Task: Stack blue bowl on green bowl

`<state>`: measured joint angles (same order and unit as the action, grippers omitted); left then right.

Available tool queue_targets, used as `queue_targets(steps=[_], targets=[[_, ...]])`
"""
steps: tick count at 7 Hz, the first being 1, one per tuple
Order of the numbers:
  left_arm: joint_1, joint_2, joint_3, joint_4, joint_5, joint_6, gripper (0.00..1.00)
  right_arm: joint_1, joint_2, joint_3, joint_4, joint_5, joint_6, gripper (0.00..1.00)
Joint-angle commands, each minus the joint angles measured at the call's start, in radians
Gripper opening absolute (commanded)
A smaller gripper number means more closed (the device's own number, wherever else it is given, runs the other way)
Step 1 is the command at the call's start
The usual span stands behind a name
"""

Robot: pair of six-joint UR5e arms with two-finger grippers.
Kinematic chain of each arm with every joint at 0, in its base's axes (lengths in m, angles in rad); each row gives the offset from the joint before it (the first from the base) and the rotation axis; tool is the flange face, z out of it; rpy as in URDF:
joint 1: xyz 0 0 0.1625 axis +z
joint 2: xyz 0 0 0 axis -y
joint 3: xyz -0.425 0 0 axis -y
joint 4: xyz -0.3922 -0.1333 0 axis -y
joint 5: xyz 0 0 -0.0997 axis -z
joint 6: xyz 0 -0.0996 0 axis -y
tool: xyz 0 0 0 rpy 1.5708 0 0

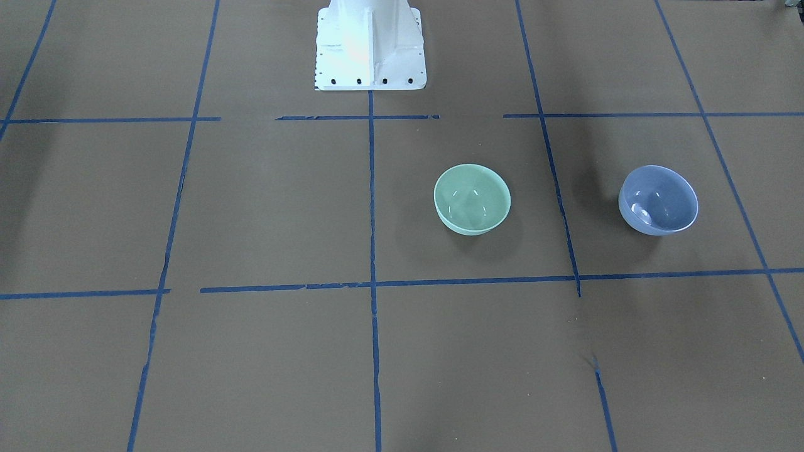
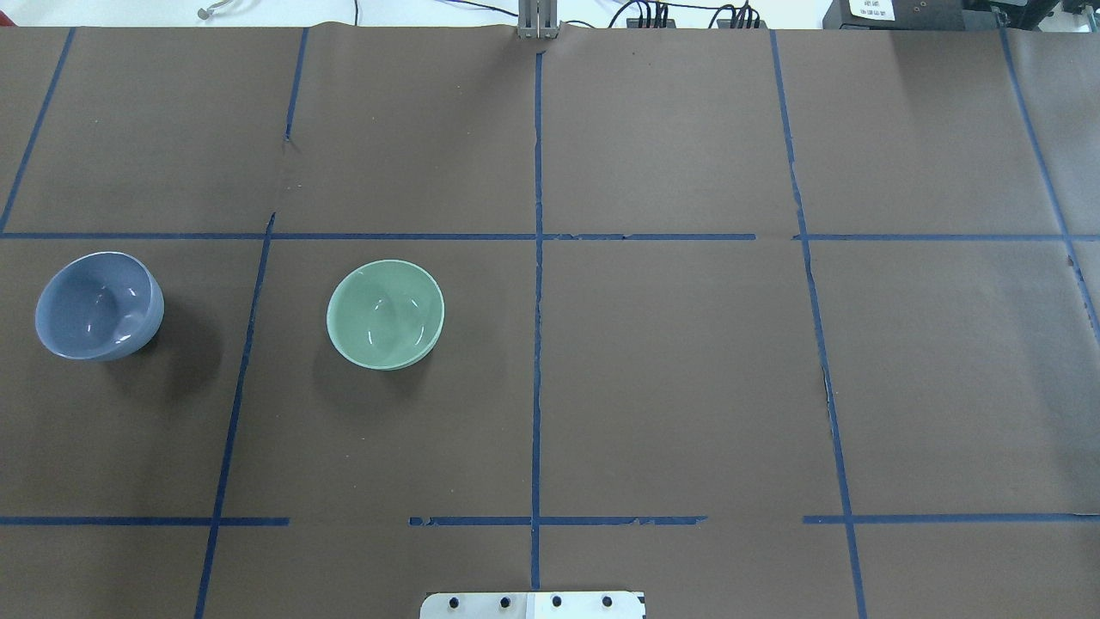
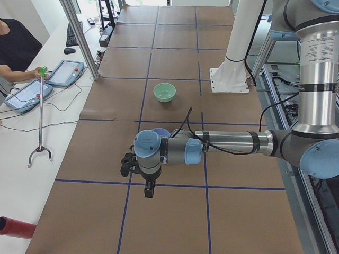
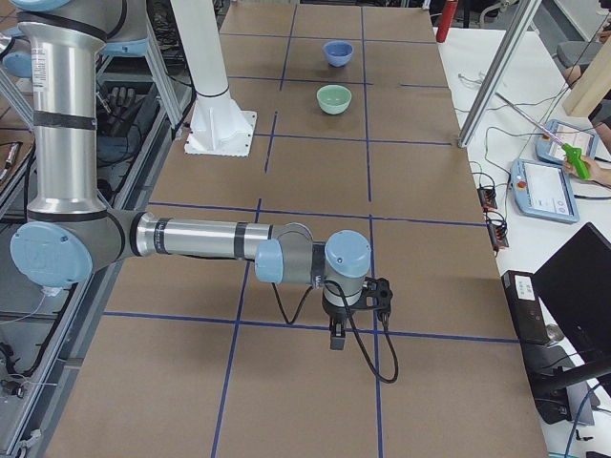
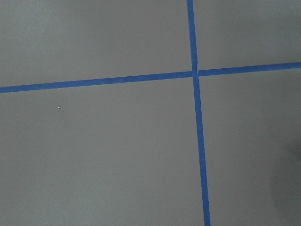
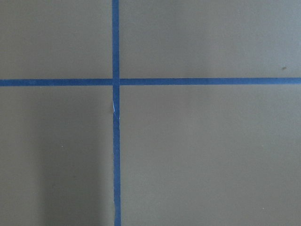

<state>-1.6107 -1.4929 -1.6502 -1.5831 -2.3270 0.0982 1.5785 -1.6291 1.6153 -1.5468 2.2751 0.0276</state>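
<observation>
The blue bowl stands upright and empty on the brown table, at the far left of the overhead view. The green bowl stands upright and empty to its right, a gap of bare table between them. Both show in the front view, with the blue bowl right of the green bowl. My left gripper shows only in the left side view, hanging above the table near the blue bowl, which its wrist partly hides. My right gripper shows only in the right side view, far from both bowls. I cannot tell whether either is open or shut.
The table is covered in brown paper with a grid of blue tape. The robot's white base stands at the table's edge. An operator's bench with tablets and a reaching tool runs along the far side.
</observation>
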Motion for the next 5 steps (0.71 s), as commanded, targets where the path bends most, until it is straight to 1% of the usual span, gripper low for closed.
queue_targets(steps=[1,4,5], targets=[[0.0,-0.004,-0.003,-0.002,0.0,0.0,1.0,0.0,0.0,0.0,0.001,0.0,0.0,1.0],[0.003,-0.016,-0.017,-0.07,0.002,-0.011,1.0,0.0,0.0,0.0,0.001,0.0,0.0,1.0],[0.026,-0.018,-0.045,-0.095,0.003,-0.014,1.0,0.0,0.0,0.0,0.001,0.0,0.0,1.0]])
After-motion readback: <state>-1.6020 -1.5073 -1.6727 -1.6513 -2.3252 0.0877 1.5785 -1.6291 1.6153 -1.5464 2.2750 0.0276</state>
